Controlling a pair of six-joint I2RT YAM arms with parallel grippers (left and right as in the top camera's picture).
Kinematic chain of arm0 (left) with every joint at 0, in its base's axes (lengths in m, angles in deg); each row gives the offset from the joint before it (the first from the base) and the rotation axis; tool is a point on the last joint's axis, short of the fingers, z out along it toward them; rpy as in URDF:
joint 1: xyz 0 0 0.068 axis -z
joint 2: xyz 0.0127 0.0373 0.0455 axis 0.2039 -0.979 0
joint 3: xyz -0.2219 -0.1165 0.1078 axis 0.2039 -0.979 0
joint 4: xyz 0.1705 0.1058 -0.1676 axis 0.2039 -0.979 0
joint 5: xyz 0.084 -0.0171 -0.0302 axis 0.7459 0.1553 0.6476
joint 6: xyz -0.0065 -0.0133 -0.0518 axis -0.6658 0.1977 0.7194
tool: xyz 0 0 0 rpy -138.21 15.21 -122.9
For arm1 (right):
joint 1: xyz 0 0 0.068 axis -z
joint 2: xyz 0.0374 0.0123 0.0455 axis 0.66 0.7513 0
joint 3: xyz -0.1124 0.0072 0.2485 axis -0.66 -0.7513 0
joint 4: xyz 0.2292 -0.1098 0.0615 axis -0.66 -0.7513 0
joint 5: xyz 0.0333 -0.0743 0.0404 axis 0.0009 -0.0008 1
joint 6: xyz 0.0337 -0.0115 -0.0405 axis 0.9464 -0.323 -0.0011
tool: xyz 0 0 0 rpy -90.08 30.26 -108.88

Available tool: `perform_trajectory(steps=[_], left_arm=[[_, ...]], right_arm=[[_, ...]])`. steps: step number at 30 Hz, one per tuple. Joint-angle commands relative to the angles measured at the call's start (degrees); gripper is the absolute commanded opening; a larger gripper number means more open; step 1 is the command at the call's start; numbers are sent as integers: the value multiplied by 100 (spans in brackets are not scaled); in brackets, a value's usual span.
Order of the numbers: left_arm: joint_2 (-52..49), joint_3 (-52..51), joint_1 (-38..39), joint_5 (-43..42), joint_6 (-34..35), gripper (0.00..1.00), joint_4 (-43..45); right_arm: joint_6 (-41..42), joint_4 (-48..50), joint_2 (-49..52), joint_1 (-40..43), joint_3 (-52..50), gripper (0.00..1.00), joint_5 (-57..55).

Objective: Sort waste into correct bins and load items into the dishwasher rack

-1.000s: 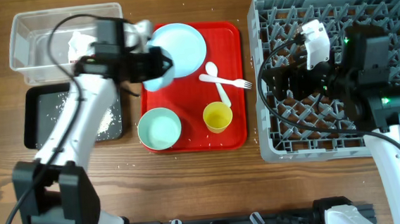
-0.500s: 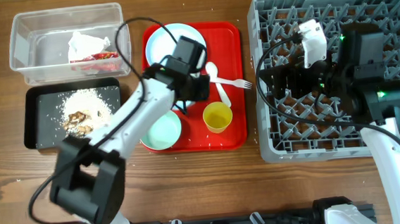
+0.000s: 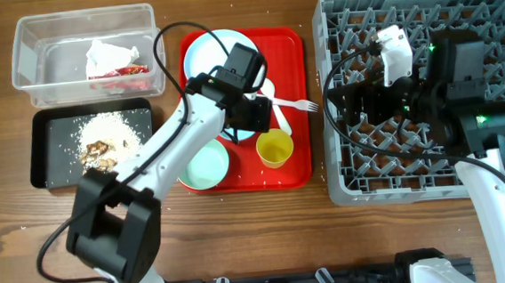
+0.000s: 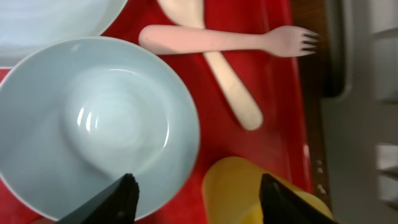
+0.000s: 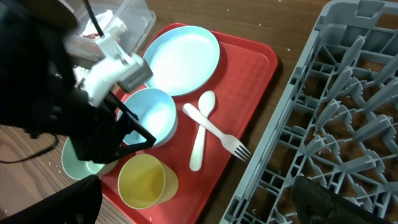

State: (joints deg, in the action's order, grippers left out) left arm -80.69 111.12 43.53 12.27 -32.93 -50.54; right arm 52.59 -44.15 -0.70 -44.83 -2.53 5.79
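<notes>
Blue bowl (image 4: 93, 124) is sitting on the red tray (image 4: 277, 93) beside the yellow cup (image 4: 245, 186), its rim lying between the parted jaws of the left gripper (image 4: 198, 198). Right gripper (image 5: 196, 193) is hovering over the rack (image 5: 348, 81), jaws apart.

The tub (image 3: 23, 50) sits at the rear left with the wrapper (image 3: 113, 60) in it; just in front of it lies the shallow tray (image 3: 40, 165), holding the crumbs (image 3: 105, 138). The serving tray (image 3: 289, 59) lies in the middle and the rack (image 3: 329, 29) to its right. On the serving tray, the plate (image 3: 206, 51) is at the rear left, one bowl (image 5: 149, 115) just in front of it, the second bowl (image 3: 202, 163) at the front left, and the cup (image 3: 274, 147) to that bowl's right. The spoon (image 3: 268, 89) and fork (image 3: 299, 105) lie crossed behind the cup.
</notes>
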Motion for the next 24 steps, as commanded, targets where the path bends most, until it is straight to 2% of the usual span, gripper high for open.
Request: perform_trajectory(steps=[1,8,11,15,20,21,24], left_arm=[[317,197,66,-433,-334,67,-129],[59,179,251,-389,-710,68,-664],[-195,111,280,-389,-708,63,-748],[-442,87,280,-391,-704,47,-737],[-452,87,280,-391,-625,8,-654],[-450,87,275,-396,-546,4,-654],[-382,118,140,-796,-424,4,-719]], right_arm=[[-15,17,37,0,79,99,-33],[107,17,37,2,79,99,-31],[122,33,37,0,79,99,-31],[125,28,37,0,79,99,-31],[125,31,37,0,79,99,-31],[125,31,37,2,79,99,-31],[142,33,37,2,79,99,120]])
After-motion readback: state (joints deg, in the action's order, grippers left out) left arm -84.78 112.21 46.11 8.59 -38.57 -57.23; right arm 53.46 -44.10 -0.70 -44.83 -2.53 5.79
